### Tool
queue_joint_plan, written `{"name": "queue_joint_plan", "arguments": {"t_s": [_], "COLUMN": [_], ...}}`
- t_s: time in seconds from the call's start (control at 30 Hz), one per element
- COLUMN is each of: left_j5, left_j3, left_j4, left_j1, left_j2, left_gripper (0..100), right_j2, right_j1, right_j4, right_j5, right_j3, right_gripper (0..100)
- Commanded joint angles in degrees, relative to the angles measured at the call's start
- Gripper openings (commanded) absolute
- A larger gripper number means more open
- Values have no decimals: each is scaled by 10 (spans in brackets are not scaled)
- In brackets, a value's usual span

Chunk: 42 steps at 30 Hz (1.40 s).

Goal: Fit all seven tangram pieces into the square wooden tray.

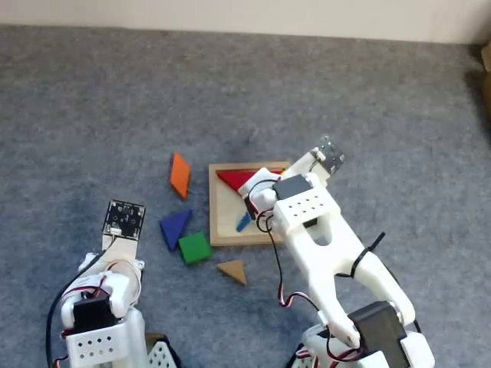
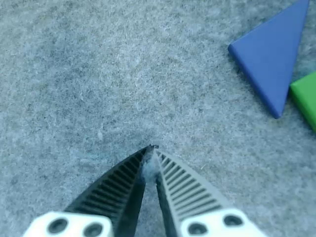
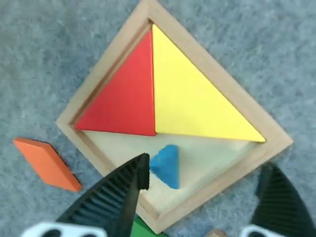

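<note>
**Three in, four out**

Red triangle [image 3: 126, 94], yellow triangle [image 3: 192, 98] and small light-blue triangle [image 3: 166, 165] sat in the square wooden tray [image 3: 107, 68], right tool [image 3: 206, 167] spread wide above it. Orange parallelogram [image 1: 179, 175], dark blue triangle [image 1: 174, 227], green square [image 1: 195, 248] and tan triangle [image 1: 233, 270] lay beside it on the worktop [image 1: 345, 92]. Left tool [image 2: 150, 149] was pinched closed, empty.
</note>
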Motion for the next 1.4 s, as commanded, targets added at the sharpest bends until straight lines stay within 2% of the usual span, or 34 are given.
{"name": "queue_joint_plan", "arguments": {"t_s": [0.0,0.53,0.67,0.87,0.97,1.1,1.23,1.37], "left_j5": [4,4,4,4,4,4,4,4], "left_j3": [11,11,11,11,11,11,11,11], "left_j4": [2,2,2,2,2,2,2,2], "left_j1": [-3,-3,-3,-3,-3,-3,-3,-3], "left_j2": [-3,-3,-3,-3,-3,-3,-3,-3], "left_gripper": [7,7,7,7,7,7,7,7], "right_j2": [-4,-10,-10,-10,-8,-3,-1,45], "right_j1": [-18,-18,-15,-17,-17,-41,-78,-94], "right_j4": [-6,-9,-9,-9,-9,-9,-9,-20], "right_j5": [-4,5,71,287,352,402,405,408], "right_j3": [0,-22,-33,-51,-70,-78,-80,-93], "right_gripper": [351,351,351,350,350,350,340,242]}}
